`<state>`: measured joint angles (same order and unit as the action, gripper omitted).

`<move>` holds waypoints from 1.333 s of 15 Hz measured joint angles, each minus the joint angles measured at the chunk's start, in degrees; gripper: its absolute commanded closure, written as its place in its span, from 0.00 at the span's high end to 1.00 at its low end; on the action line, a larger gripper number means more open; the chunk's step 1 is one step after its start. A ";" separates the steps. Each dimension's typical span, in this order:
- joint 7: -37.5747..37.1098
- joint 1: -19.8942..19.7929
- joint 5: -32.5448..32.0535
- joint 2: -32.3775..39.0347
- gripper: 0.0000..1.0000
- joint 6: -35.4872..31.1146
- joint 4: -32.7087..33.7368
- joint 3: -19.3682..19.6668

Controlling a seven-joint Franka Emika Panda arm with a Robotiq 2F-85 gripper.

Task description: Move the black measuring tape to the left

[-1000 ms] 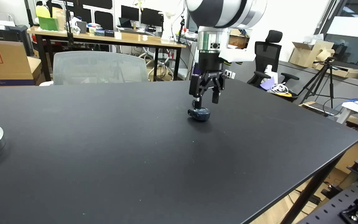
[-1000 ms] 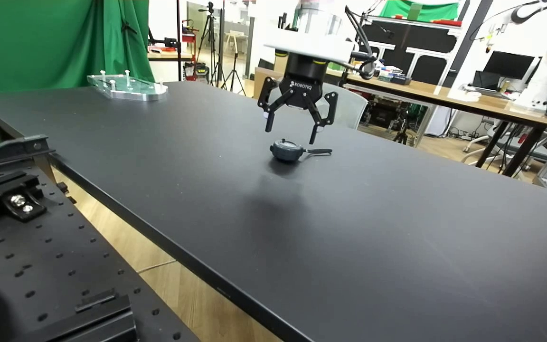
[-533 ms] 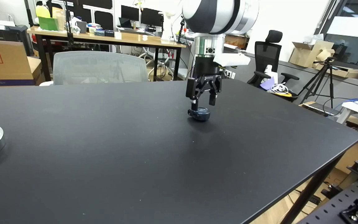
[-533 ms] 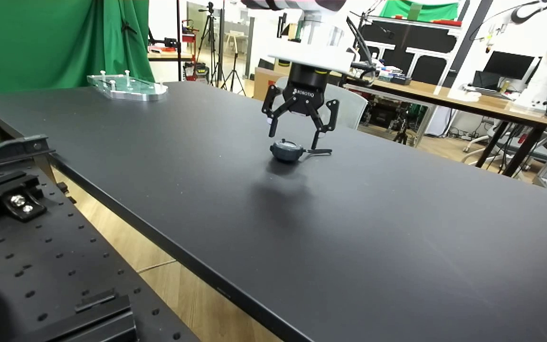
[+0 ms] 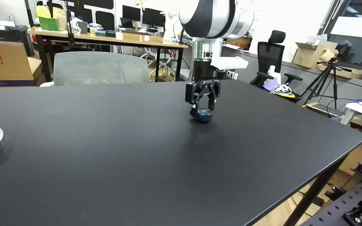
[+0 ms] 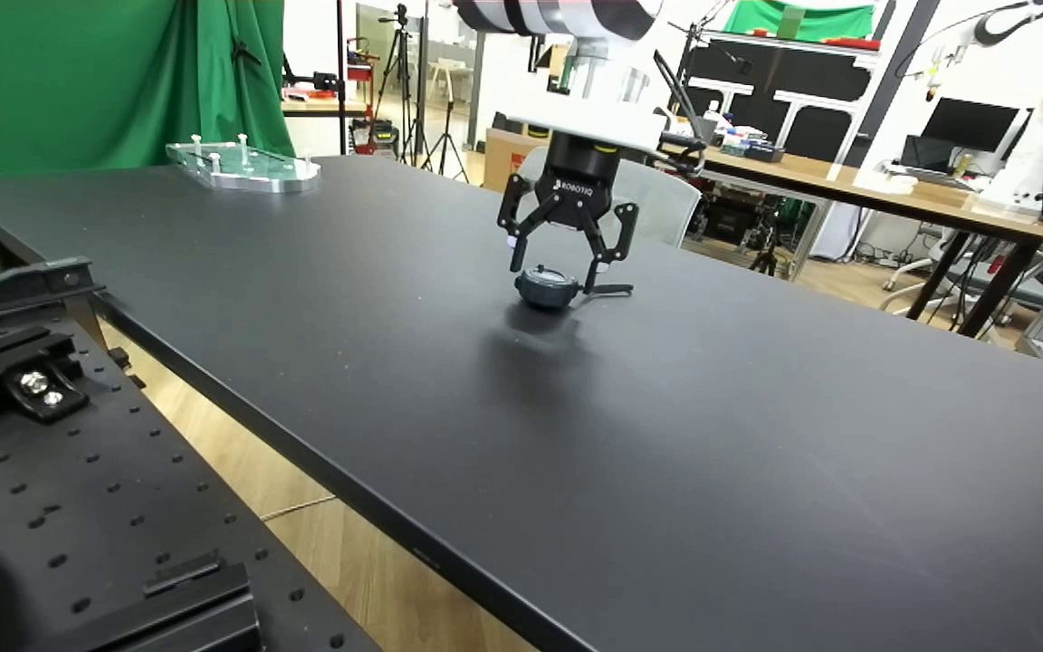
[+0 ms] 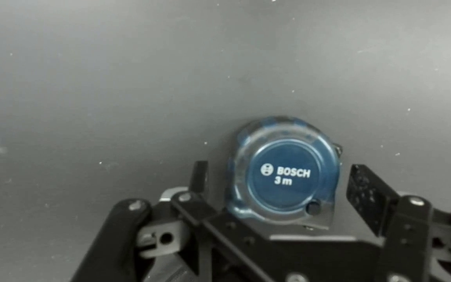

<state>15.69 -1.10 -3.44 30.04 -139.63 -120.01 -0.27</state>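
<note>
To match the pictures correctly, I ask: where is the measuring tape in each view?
In an exterior view: measuring tape slightly right of centre.
In an exterior view: measuring tape slightly above centre.
Wrist view: measuring tape below and right of centre.
Shared landmark: the open gripper.

The measuring tape (image 7: pixel 284 176) lies on the table (image 5: pixel 105 163) between the fingers (image 7: pixel 368 197) of the gripper (image 6: pixel 554 276), seemingly untouched. A chair (image 5: pixel 102 69) stands beyond the table.
</note>
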 measured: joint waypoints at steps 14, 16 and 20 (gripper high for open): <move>-1.35 2.85 -1.00 -2.64 0.42 0.47 0.15 -1.38; -1.39 4.01 -1.17 -4.02 0.42 1.36 0.14 -2.36; -1.49 6.26 -1.20 -4.89 0.42 3.10 0.14 -3.98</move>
<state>14.20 5.16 -4.63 25.15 -136.53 -119.87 -4.24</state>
